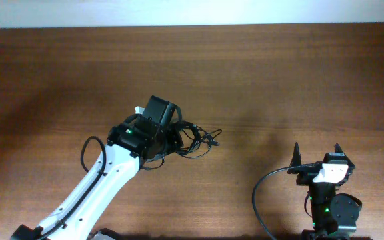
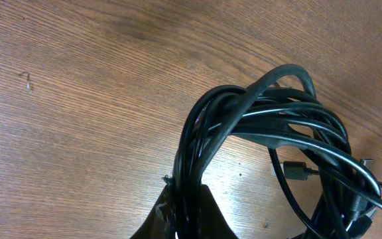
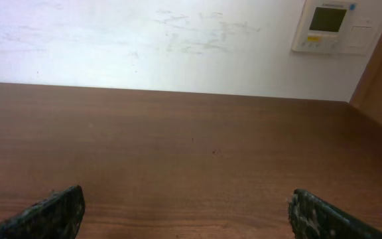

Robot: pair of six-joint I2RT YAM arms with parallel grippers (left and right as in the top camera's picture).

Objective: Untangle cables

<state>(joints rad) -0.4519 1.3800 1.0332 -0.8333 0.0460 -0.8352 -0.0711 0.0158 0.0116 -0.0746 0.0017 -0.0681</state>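
The cables are a tangled bundle of thin black cords near the table's middle. In the left wrist view the bundle loops over the wood, with a small plug connector showing inside the loop. My left gripper is shut on several strands of the cables. My right gripper is open and empty at the front right, far from the cables. Its two fingertips frame bare wood in the right wrist view.
The brown wooden table spreads all round. A thicker black arm cable curves beside the right arm's base. A white wall with a thermostat panel stands beyond the far table edge.
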